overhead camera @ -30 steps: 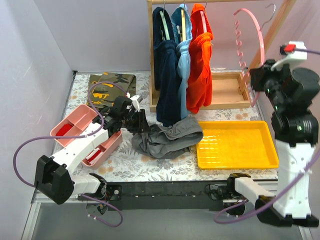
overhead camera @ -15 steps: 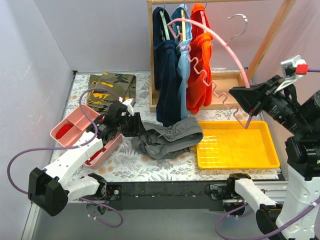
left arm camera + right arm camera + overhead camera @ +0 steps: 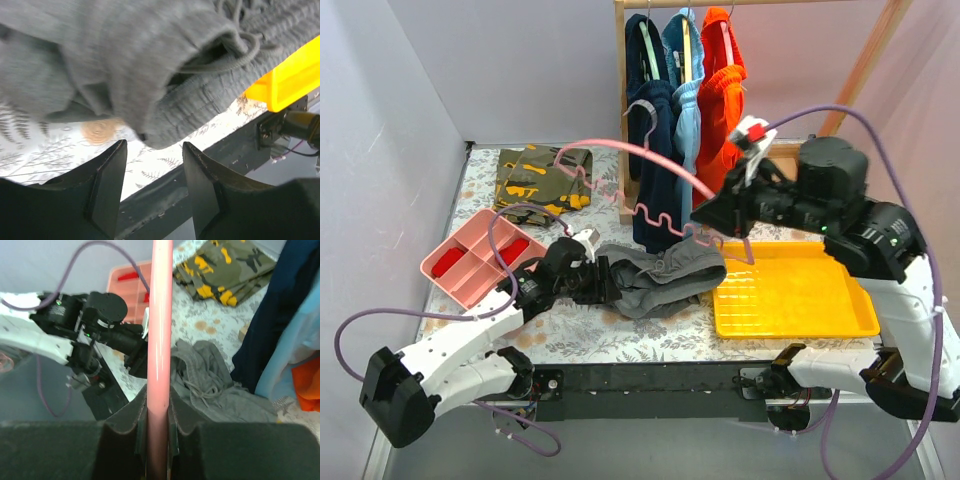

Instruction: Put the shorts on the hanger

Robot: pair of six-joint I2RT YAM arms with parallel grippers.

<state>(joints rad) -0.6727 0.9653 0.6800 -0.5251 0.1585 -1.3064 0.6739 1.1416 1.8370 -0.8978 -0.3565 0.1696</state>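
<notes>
Left gripper (image 3: 152, 150): fingers half open, right at the shorts' (image 3: 660, 275) left edge.
Right gripper (image 3: 159, 405): clamped on the hanger (image 3: 161, 315), held above the shorts.
Shorts: crumpled on table (image 3: 620, 330), beside tray (image 3: 790, 300).

One pair of grey shorts (image 3: 665, 275), one pink hanger (image 3: 161, 315), one yellow tray (image 3: 790, 295), one pink divided box (image 3: 470, 262), one camouflage garment (image 3: 542, 175), one wooden rack (image 3: 865, 60), three hung garments (navy (image 3: 655, 200), pale blue (image 3: 688, 120), orange (image 3: 720, 130)), two tools, left (image 3: 154, 150) and right (image 3: 156, 422).

Even bright light, soft shadows, left-wrist close-up blurred
</notes>
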